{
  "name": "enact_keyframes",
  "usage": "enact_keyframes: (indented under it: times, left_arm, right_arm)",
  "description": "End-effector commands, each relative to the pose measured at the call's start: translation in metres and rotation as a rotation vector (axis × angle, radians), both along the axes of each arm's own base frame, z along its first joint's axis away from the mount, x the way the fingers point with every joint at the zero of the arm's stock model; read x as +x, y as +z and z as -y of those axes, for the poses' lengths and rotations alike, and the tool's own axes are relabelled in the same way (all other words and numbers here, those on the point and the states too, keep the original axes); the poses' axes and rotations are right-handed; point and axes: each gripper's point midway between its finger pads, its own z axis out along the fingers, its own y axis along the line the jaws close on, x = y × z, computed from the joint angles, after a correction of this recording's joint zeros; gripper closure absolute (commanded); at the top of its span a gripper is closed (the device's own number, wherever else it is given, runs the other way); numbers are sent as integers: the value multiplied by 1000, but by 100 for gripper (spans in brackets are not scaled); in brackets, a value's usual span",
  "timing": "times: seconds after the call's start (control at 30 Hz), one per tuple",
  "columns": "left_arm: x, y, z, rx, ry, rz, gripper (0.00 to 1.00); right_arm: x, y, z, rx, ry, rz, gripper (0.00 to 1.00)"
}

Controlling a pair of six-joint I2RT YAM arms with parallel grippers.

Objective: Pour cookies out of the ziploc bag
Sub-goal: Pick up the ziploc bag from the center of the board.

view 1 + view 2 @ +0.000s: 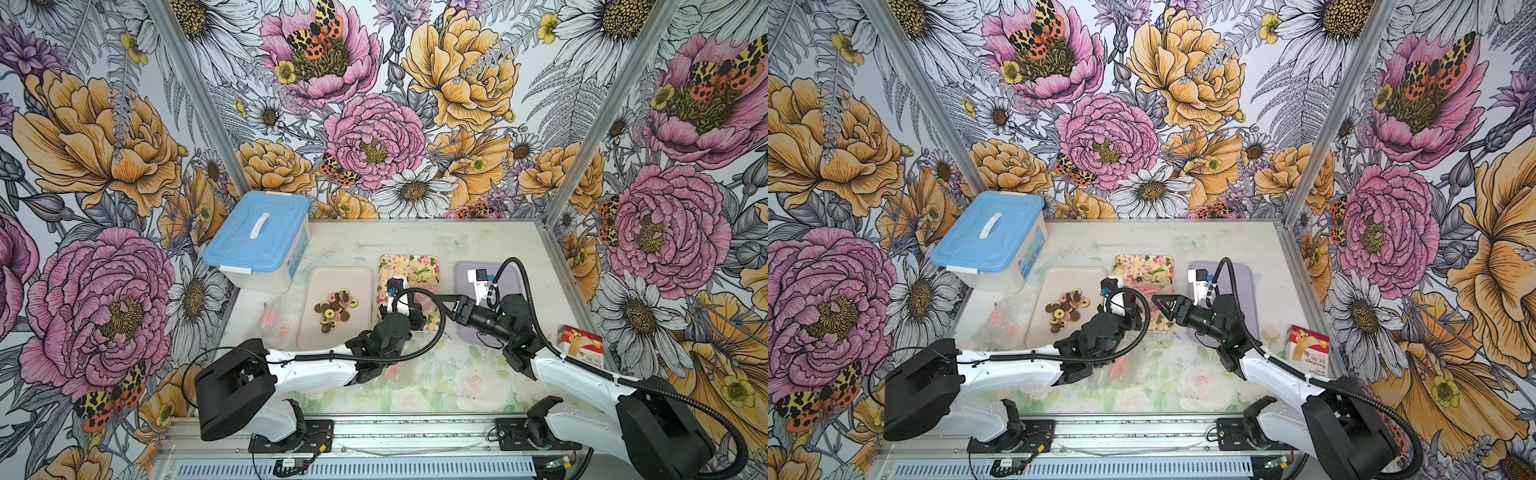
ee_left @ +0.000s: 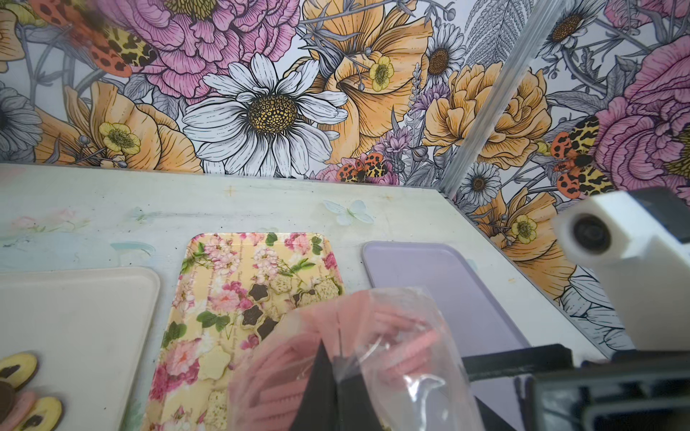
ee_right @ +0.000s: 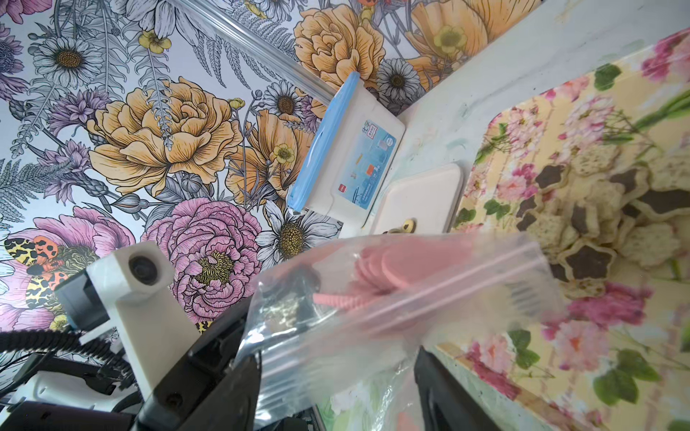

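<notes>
Item: clear ziploc bag (image 3: pixel 392 298), holding large flat pink discs (image 3: pixel 388 261) stacked inside it; it hangs above the floral tray (image 2: pixel 239 261), between the two grippers, its zip strip running across the right wrist view. Left gripper (image 2: pixel 332 377): jaws pressed together on a fold of the bag's plastic, pink discs showing through the film on either side. Right gripper (image 3: pixel 336 384): jaws spread fairly wide with the bag's lower part lying between them; whether the fingers touch the plastic cannot be told. Cookies already out of bags: dark and cream star cookies (image 3: pixel 582 209) in a cluster on the floral tray, just beyond the bag's mouth; brown, pink and cream ring cookies (image 1: pixel 336 309) in a loose heap on the beige tray (image 1: pixel 332 276) to the left. Purple tray (image 2: pixel 440 268): right of the floral tray, partly under the right arm in both top views. Second clear bag (image 1: pixel 278 316): crumpled on the table left of the beige tray, something pink inside. Blue-lidded storage box (image 1: pixel 257 237): far left corner of the table. Red and white bandage box (image 1: pixel 1308 347): near right edge of the table (image 1: pixel 415 241).
</notes>
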Motion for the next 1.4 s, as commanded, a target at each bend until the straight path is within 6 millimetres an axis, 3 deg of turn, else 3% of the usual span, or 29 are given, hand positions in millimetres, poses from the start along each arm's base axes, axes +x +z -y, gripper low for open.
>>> enact_keyframes:
  times: [0.0,0.63,0.8,1.17,1.37]
  left_arm:
    - [3,19,2,-63,26,61,100]
    - [-2,24,18,-79,5,104,100]
    - [-7,15,19,-60,-8,93,100]
    - [-15,-2,19,-27,-11,81,100]
    - [-16,-10,13,-20,-2,78,100]
  right_arm:
    - [-4,14,0,8,4,45,31]
    - [-1,10,0,-10,3,42,33]
    - [-2,15,1,-13,-3,58,47]
    - [-1,18,7,-23,-19,70,55]
    - [-1,20,10,-30,-29,77,65]
